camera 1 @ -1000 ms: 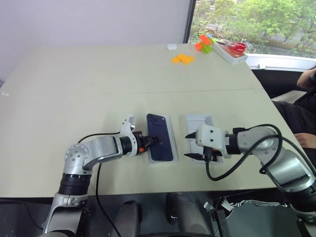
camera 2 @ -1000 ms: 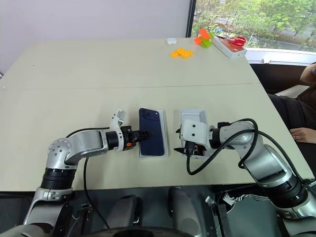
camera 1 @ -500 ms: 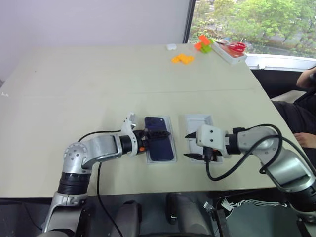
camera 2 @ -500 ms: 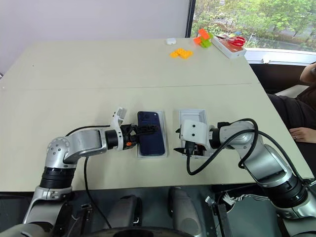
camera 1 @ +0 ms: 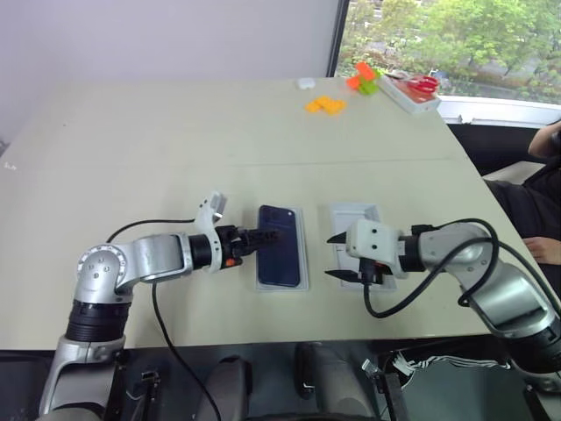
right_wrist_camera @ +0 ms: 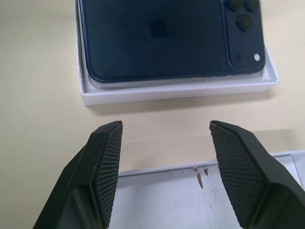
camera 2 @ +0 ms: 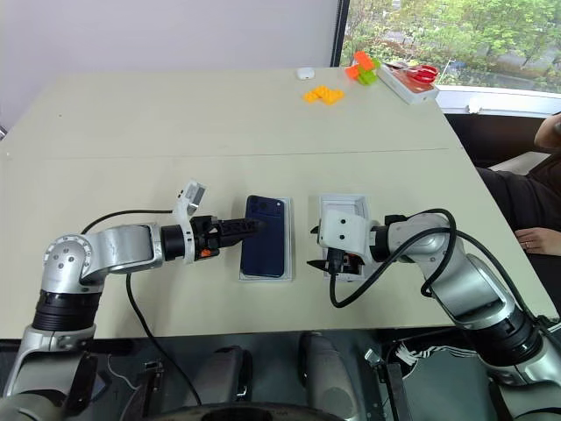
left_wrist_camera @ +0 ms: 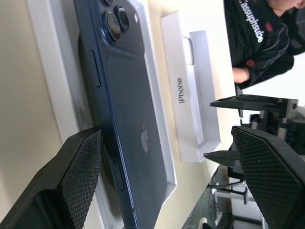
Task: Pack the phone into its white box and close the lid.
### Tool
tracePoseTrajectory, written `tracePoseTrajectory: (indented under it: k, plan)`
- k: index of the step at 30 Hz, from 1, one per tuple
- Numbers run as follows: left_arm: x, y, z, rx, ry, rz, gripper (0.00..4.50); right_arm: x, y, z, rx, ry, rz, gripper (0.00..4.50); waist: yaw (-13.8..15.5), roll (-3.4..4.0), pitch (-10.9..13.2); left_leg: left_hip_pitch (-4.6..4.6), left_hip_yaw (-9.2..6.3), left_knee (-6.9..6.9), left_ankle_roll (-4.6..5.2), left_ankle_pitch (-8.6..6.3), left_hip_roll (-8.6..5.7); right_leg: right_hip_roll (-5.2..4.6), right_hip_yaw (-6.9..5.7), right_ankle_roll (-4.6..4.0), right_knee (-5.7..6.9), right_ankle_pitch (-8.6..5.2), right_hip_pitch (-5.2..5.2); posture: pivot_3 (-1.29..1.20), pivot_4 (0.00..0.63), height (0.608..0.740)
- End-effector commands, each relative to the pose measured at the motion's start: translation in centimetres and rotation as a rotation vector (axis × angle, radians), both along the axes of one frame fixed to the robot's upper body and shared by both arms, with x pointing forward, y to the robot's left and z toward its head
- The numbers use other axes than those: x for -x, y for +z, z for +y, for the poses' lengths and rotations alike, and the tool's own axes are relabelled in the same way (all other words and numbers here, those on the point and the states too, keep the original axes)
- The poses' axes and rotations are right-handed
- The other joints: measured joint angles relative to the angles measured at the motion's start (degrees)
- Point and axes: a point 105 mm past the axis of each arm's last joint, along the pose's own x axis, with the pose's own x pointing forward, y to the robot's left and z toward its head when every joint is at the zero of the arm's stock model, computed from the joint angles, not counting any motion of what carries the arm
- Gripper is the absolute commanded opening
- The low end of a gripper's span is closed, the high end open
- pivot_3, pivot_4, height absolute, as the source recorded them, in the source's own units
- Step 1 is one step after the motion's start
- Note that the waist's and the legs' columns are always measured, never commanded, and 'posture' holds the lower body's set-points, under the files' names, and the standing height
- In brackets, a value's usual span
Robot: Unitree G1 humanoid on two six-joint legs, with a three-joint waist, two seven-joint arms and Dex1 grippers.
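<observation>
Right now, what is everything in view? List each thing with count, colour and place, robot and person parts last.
phone: one, dark navy, lying back up in the white box, near middle of the table
white box: one, white, under the phone
lid: one, white, lying inside up on the table beside the box, toward the robot's right
table: one, beige
toy bricks: several, orange, far side of the table
green and orange blocks: a few, far edge by the window
white tray with red scissors: one, far right corner
left gripper: one, black fingers, open, at the phone's left edge
right gripper: one, black fingers, open, over the lid's near end
person: one, dark clothing, seated at the table's right side
</observation>
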Motion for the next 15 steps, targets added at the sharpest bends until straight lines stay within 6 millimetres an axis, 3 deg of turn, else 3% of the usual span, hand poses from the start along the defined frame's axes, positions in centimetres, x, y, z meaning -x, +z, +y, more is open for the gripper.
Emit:
tracePoseTrajectory:
  k: [1, 10, 13, 15]
  plan:
    - [0.9, 1.7, 1.3, -0.037, -0.037, -0.091, 4.43, -0.1, 0.8, 0.3, -0.008, 0.022, -0.035, 3.07, -0.1, -0.01, 0.0, 0.01, 0.00, -0.01, 0.00, 0.00, 0.01, 0.01, 0.00, 0.00, 0.00, 0.00, 0.00, 0.00, 0.150, 0.727]
    - [0.5, 2.6, 6.3, -0.079, 0.112, -0.112, 4.43, -0.3, 0.8, 0.2, -0.008, 0.021, -0.040, 3.07, 0.1, 0.00, 0.0, -0.01, 0.02, -0.02, 0.00, 0.00, 0.02, -0.03, -0.02, 0.05, -0.04, -0.05, -0.03, 0.00, 0.150, 0.727]
    - [-0.3, 2.9, 9.0, -0.189, 0.252, -0.150, 4.43, -0.9, 1.0, 0.1, -0.018, 0.000, -0.052, 3.07, 0.0, -0.08, 0.1, -0.03, 0.03, -0.03, 0.00, 0.00, 0.03, -0.07, -0.02, 0.07, -0.05, -0.06, -0.04, 0.00, 0.150, 0.727]
    - [-1.1, 3.1, 10.6, -0.318, 0.350, -0.266, 4.43, -1.3, 1.3, 0.1, -0.032, -0.014, -0.061, 3.07, -0.2, -0.06, 0.1, -0.02, 0.06, -0.03, 0.00, 0.00, 0.03, -0.06, 0.00, 0.07, -0.05, -0.06, -0.06, 0.00, 0.150, 0.727]
